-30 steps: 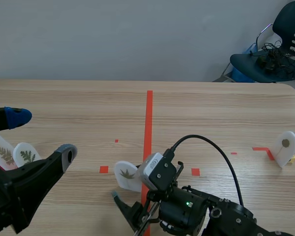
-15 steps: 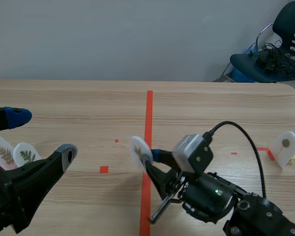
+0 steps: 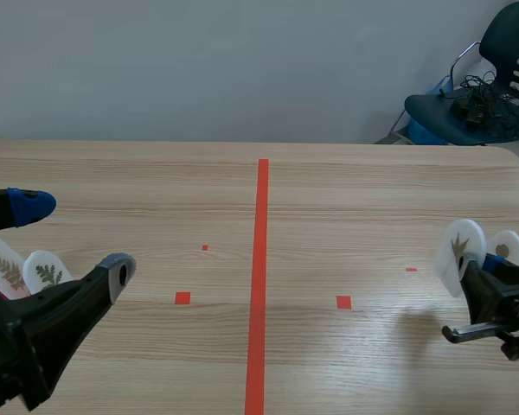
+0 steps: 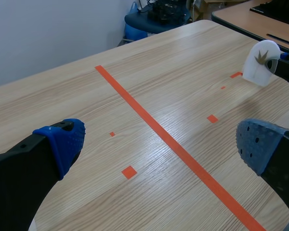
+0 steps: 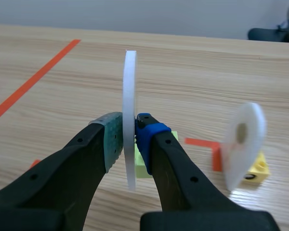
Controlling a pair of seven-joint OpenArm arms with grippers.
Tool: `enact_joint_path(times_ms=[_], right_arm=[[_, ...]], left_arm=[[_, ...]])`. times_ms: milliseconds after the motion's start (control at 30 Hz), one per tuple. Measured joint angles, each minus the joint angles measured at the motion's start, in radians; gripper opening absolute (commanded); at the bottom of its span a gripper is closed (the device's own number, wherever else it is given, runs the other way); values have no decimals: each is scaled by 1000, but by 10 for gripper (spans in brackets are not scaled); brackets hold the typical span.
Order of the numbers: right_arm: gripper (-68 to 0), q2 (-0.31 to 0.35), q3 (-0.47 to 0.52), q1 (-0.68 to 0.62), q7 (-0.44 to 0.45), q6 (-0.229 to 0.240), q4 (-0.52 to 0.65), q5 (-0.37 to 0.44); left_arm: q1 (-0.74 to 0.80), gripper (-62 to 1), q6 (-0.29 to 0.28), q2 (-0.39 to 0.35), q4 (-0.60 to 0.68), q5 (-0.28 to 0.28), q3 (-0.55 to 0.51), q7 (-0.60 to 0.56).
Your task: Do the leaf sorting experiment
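Fern plaques (image 3: 45, 270): two white rounded plaques with green fern sprigs are sitting at the table's left edge, beside your left arm.
Left gripper (image 3: 73, 238): it is hanging over the table near them, fingers spread wide, gripping nothing.
Tape line (image 3: 259, 259): it is running away from you down the table's middle.
Held leaf plaque (image 3: 460, 251): your right gripper (image 3: 477, 275) is clamping its side edge between both pads and holding it upright off the table at the right side, just beside the standing plaque.
Handling: you are probably dealing with a thin, stiff, light, smooth plate. It may pivot or slip in the pads, so grip the side rim, clear of the brown leaf.
Green block (image 5: 141, 166): it is lying just ahead of the right gripper, under the held plaque.
Standing plaque (image 3: 506, 246): it is standing in a yellow block (image 5: 256, 168) by the orange corner mark.
Table (image 3: 346, 199): pale wood grain is showing, smooth and slightly glossy.
Room: a plain grey wall is rising behind; a dark chair (image 3: 484, 95) is carrying cables at the far right.
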Motion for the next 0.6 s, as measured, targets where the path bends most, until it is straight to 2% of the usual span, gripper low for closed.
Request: enact_joint_path(times_ms=[67, 333, 433, 467, 567, 600], right_arm=[[-598, 0, 10, 10, 1, -1, -18, 30], [-599, -53, -6, 112, -17, -11, -169, 22], [-598, -63, -6, 134, 10, -13, -212, 22], [-598, -63, -6, 139, 9, -25, -220, 22], [-598, -62, -7, 156, 3, -111, -245, 22], [-598, -62, -7, 161, -1, -121, -254, 23]], left_arm=[[0, 14, 0, 0, 0, 0, 0, 0], [0, 14, 0, 0, 0, 0, 0, 0], [0, 14, 0, 0, 0, 0, 0, 0], [0, 14, 0, 0, 0, 0, 0, 0], [0, 14, 0, 0, 0, 0, 0, 0], [0, 14, 0, 0, 0, 0, 0, 0]])
